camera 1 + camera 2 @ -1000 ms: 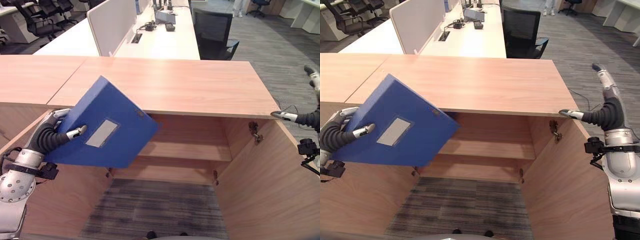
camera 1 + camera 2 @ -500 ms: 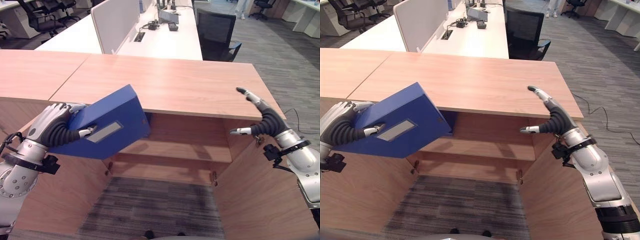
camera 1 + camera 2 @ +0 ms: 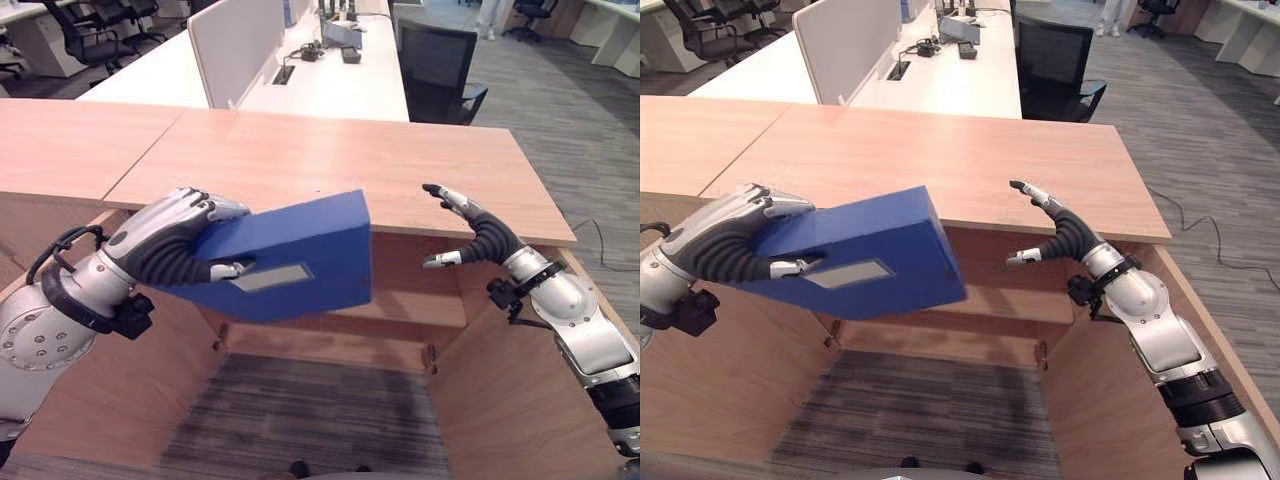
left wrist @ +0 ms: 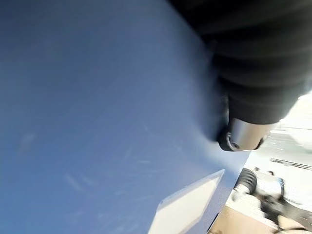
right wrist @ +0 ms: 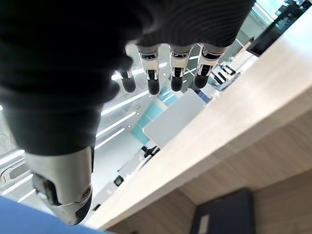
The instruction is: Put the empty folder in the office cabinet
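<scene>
The blue folder (image 3: 300, 255) with a pale label (image 3: 275, 276) hangs nearly level in front of the open office cabinet (image 3: 330, 160), its upper part higher than the cabinet top's front edge. My left hand (image 3: 175, 240) is shut on the folder's left end, fingers over its top and thumb (image 4: 243, 131) on the labelled side (image 4: 97, 122). My right hand (image 3: 1060, 230) floats open to the right of the folder, apart from it, its fingers (image 5: 178, 73) straight before the cabinet's right side.
Both cabinet doors stand open, left (image 3: 100, 390) and right (image 3: 520, 400). One shelf (image 3: 410, 305) runs across inside. A dark folder-like thing (image 5: 222, 214) with a pale label stands under the top. Beyond are white desks (image 3: 320, 80) and a black chair (image 3: 435, 65).
My left hand has carried the folder to the right and turned it flatter, up to the cabinet's opening. My right hand has come in from the right and now hangs open near the folder.
</scene>
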Motion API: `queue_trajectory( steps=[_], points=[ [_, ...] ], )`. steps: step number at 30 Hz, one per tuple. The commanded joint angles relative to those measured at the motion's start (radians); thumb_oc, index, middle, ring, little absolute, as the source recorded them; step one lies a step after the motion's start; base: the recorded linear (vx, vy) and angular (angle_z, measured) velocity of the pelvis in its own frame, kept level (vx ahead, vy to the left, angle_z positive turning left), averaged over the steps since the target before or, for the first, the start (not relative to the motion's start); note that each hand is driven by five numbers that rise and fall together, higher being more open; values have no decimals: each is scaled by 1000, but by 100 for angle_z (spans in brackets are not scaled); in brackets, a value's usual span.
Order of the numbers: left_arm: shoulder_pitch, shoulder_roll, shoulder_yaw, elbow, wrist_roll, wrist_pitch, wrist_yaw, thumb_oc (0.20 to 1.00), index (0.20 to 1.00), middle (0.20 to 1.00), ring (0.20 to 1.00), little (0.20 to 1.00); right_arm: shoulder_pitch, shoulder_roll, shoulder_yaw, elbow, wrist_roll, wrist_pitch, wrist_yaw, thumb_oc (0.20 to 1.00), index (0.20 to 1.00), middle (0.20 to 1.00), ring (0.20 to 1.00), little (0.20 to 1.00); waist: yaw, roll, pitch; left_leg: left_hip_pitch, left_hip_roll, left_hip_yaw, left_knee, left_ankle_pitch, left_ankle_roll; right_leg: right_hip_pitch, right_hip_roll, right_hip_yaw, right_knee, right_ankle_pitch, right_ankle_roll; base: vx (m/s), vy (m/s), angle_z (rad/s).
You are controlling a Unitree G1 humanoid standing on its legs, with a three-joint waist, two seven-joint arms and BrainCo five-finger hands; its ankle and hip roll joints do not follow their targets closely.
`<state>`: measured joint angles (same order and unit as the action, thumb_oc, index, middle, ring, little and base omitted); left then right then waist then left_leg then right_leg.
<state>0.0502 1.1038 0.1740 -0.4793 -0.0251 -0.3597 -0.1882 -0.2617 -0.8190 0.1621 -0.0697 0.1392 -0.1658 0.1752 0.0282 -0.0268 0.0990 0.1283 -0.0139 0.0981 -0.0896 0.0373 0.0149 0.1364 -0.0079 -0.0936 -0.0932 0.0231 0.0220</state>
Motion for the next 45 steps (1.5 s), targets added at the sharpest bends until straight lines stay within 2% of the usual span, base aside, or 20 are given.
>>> queue_trajectory(
  steps=[1, 6, 11, 16, 21, 26, 28, 30, 35, 40, 45],
  points=[
    [-94, 28, -31, 24, -110, -32, 17, 200, 200, 200, 200, 200, -91, 36, 19, -12, 85, -61, -48, 1000, 1000, 1000, 1000, 1000, -1, -37, -47, 47, 6, -27, 2, -138, -22, -4, -101, -48, 6, 5, 121, 0, 0, 0],
    [-162, 10, -111, 44, -115, -30, 21, 200, 200, 200, 200, 200, -124, 116, 62, -29, 148, -76, -49, 1000, 1000, 1000, 1000, 1000, -4, -38, -45, 53, 6, -23, 2, -140, -22, -3, -100, -45, 6, 6, 119, -2, 0, -1],
    [-174, 1, -120, 52, -79, -31, 32, 200, 200, 200, 200, 200, -123, 119, 82, -78, 162, -74, -9, 1000, 1000, 1000, 1000, 1000, -3, -39, -45, 55, 6, -19, 2, -141, -23, 0, -99, -42, 6, 5, 119, 0, 0, 0],
    [-144, -1, -85, 46, -52, -31, 36, 200, 200, 200, 200, 200, -84, 80, 59, -103, 167, -65, 21, 1000, 1000, 1000, 1000, 1000, -4, -42, -47, 58, 7, -18, 2, -143, -25, 1, -100, -44, 6, 4, 121, 0, 0, 0],
    [-104, 9, -29, 46, -7, -28, 39, 200, 200, 200, 200, 200, -5, -16, -11, -97, 128, -43, 54, 1000, 1000, 1000, 1000, 1000, -10, -46, -50, 57, 9, -16, 2, -143, -28, 0, -99, -46, 6, 3, 122, 0, 0, 0],
    [-52, 31, 26, 31, -13, -33, 28, 200, 200, 200, 200, 200, 66, -125, -113, -46, 74, -36, 36, 1000, 1000, 1000, 1000, 1000, -16, -51, -51, 54, 12, -18, 2, -142, -30, -3, -97, -48, 6, 3, 125, 0, 0, 0],
    [-41, 37, 35, 32, -13, -33, 30, 200, 200, 200, 200, 200, 82, -143, -134, -38, 58, -36, 28, 1000, 1000, 1000, 1000, 1000, -17, -52, -51, 53, 12, -19, 2, -141, -30, -3, -97, -47, 6, 3, 125, 0, 0, 0],
    [-8, 54, 67, 31, -4, -36, 36, 200, 200, 200, 200, 200, 111, -203, -191, -33, -15, -42, -4, 1000, 1000, 1000, 1000, 1000, -21, -52, -52, 53, 12, -20, 2, -142, -30, -4, -97, -47, 6, 4, 126, 0, 0, 0],
    [30, 82, 107, 28, 2, -40, 47, 200, 200, 200, 200, 200, 150, -257, -240, -45, -34, -46, -5, 1000, 1000, 1000, 1000, 1000, -27, -51, -53, 53, 13, -20, 2, -143, -31, -6, -94, -44, 6, 5, 126, 0, 0, 0],
    [27, 73, 103, 20, -2, -42, 49, 200, 200, 200, 200, 200, 146, -237, -216, -61, 8, -49, 17, 1000, 1000, 1000, 1000, 1000, -28, -51, -53, 52, 14, -19, 2, -142, -31, -8, -92, -40, 6, 5, 125, 0, 0, 0],
    [-16, 48, 64, 20, 48, -39, 71, 200, 200, 200, 200, 200, 109, -183, -134, -97, 49, -46, 56, 1000, 1000, 1000, 1000, 1000, -26, -49, -53, 52, 16, -16, 2, -141, -32, -8, -91, -42, 6, 3, 124, 0, 0, 0]
  ],
)
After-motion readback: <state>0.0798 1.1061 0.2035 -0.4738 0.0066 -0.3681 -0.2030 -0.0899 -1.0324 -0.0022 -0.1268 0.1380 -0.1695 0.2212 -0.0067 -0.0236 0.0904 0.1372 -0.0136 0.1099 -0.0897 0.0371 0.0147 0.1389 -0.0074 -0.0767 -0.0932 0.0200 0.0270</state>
